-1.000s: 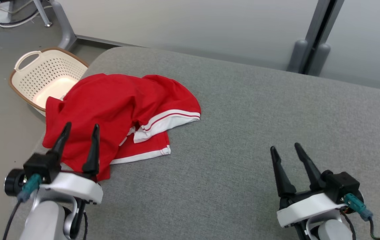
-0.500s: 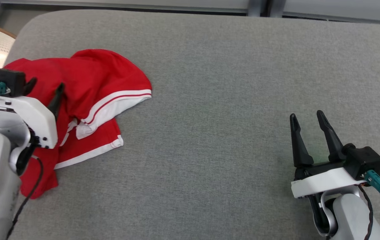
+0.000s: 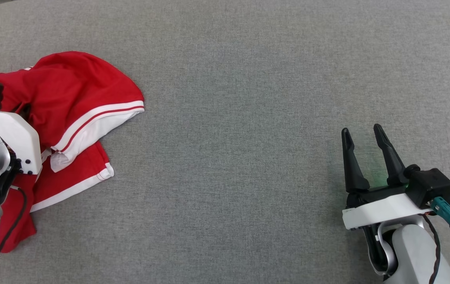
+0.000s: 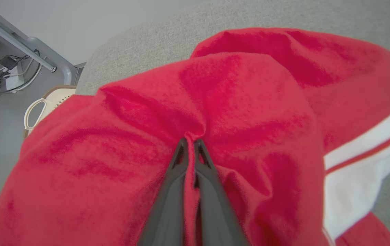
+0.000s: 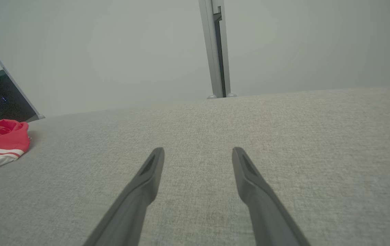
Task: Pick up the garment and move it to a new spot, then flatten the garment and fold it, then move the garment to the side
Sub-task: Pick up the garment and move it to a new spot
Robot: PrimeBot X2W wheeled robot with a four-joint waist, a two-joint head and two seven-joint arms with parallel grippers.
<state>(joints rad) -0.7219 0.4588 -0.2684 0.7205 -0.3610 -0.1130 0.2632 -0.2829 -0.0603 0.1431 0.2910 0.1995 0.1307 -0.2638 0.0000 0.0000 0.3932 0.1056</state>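
Observation:
The garment (image 3: 71, 86) is a crumpled red piece with white striped trim, lying at the left end of the grey padded surface (image 3: 248, 118). In the left wrist view my left gripper (image 4: 190, 141) is shut on a raised fold of the garment (image 4: 249, 102), the red cloth bunched at its tips. In the head view the white left wrist (image 3: 12, 134) covers those fingers. My right gripper (image 3: 362, 130) stands open at the lower right, far from the cloth, with nothing between its fingers (image 5: 147, 174). The garment (image 5: 0, 136) shows at that view's left edge.
A cream perforated basket (image 4: 36, 109) with a brown rim sits on the floor beyond the surface's left corner. Cables and a metal frame leg (image 4: 41, 58) lie behind it. A pale wall and a grey post (image 5: 217, 51) stand past the far edge.
My left gripper has gone from open to shut, pinching a fold of the red cloth. The head camera has tilted down, so the whole picture has shifted. The right gripper stays open.

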